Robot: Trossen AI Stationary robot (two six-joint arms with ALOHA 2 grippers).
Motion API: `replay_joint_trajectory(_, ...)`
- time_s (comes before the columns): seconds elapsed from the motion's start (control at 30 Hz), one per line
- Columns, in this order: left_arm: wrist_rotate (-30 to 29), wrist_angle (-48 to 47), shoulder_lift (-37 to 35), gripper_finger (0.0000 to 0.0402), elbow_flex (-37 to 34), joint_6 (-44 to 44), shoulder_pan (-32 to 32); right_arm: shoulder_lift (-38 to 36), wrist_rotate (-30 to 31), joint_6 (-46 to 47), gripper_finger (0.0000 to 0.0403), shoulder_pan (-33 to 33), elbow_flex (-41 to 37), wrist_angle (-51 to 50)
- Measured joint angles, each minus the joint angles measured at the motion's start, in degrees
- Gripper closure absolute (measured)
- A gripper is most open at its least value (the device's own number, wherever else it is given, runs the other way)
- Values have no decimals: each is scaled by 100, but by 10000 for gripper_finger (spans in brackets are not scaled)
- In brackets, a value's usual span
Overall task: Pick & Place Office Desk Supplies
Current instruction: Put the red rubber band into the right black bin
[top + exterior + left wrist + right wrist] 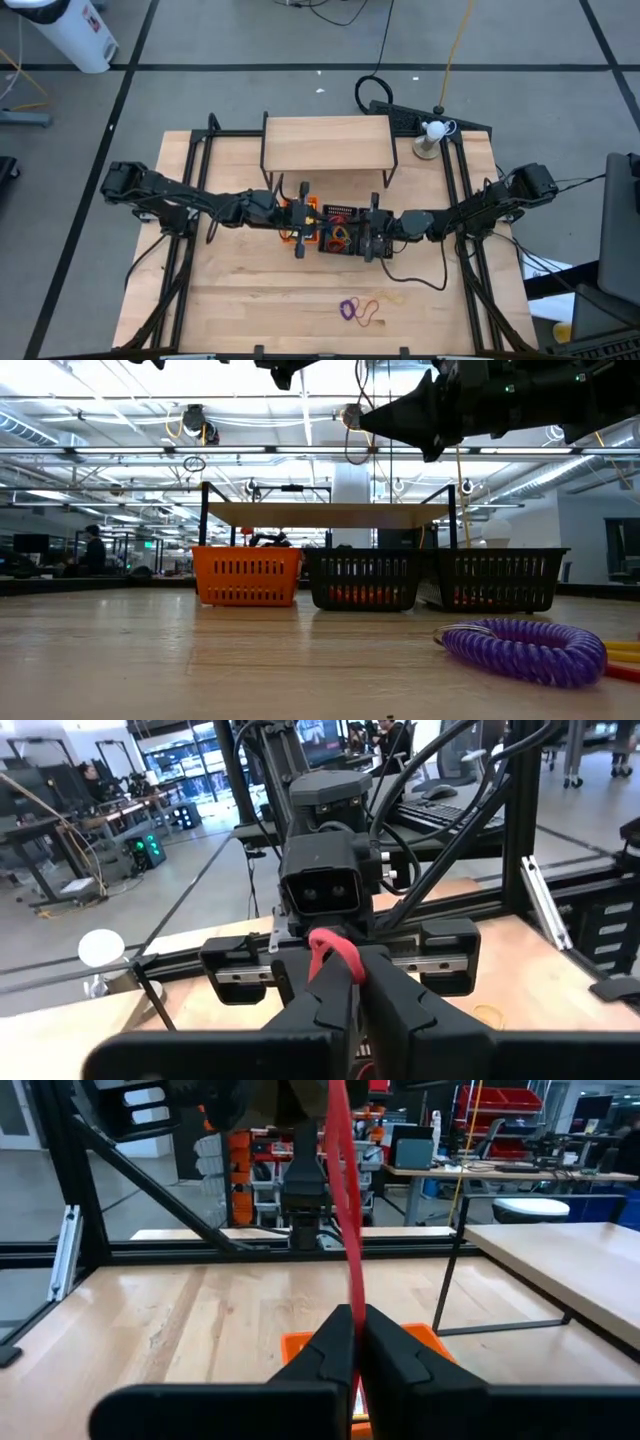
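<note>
Two grippers meet above the trays, both pinched tight on one red band. Left gripper clamps one end of it, over the middle black tray; right gripper clamps the other, over the same tray. The band runs taut between them, off the table. Three trays sit in a row before the riser. Purple loop, with orange and yellow bands beside it, lies on the table nearer the front edge.

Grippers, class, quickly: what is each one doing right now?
Left gripper: shut on the red rubber band.
Right gripper: shut on the same red rubber band, stretched between the two.
</note>
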Motion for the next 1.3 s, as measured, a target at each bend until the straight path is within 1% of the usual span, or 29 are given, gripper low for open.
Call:
replay_joint_trajectory(0.2, -10, -7, 0, 330, 0, 30, 46, -84, 10, -52, 401, 59, -1, 7)
replay_joint_trajectory(0.43, -22, 23, 0, 247, -2, -8, 194, -522, 47, -154, 402, 217, 0, -331)
replay_joint_trajectory(0.5, -27, 23, -2, 223, -2, 1, 231, -717, 327, -244, 402, 324, 0, -599)
replay_joint_trajectory(0.67, -303, -68, -56, 178, -7, 78, 247, -1393, 1444, -390, 402, 687, 0, -1783)
replay_joint_trajectory(0.77, -423, -351, -121, 167, -9, 105, 237, -1794, 1988, -247, 402, 899, 0, -2411)
replay_joint_trajectory(0.87, -554, -491, -187, 165, -10, 23, 214, -2071, 2253, 38, 402, 1027, -2, -2923)
replay_joint_trajectory(1.23, -623, -1184, -354, 165, -8, -145, -14, -2445, 2215, 1189, 403, 1049, -1, -3945)
replay_joint_trajectory(1.3, -623, -1278, -352, 165, -9, -234, -55, -2509, 1957, 1308, 402, 1046, -1, -4067)
